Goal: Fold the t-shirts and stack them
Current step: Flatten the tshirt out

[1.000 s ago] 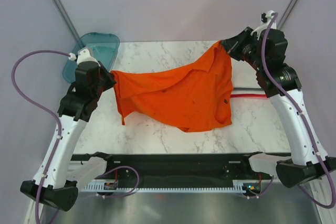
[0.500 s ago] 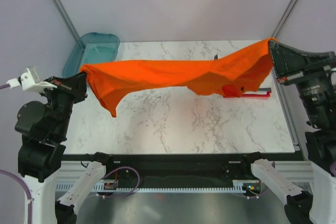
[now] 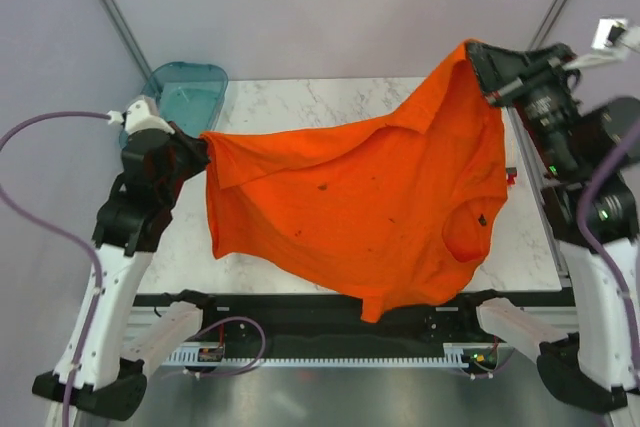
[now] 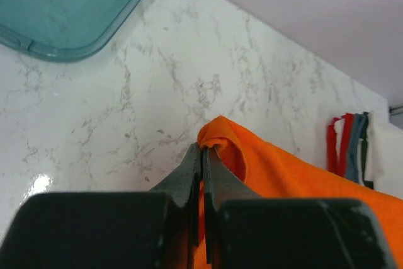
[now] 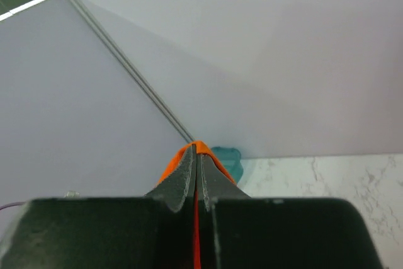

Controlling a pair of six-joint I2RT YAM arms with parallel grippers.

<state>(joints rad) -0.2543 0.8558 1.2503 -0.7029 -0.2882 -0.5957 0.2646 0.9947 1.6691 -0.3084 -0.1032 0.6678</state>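
A bright orange soft-cloth t-shirt (image 3: 360, 207) hangs spread above the white marble-patterned worktop (image 3: 290, 102), the left end effector (image 3: 203, 150) and higher right end effector (image 3: 477, 52) each clamped on its edge. Light and floppy, it likely handles best by corners.

The orange t-shirt (image 3: 360, 207) is looking like soft matt cloth, the table (image 3: 300, 102) is showing a glossy marbled top, and the tray (image 3: 185, 87) is gleaming as translucent plastic.

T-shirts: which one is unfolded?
The orange t-shirt, held spread between the left gripper and right gripper, both shut on it. The others sit folded in a stack.
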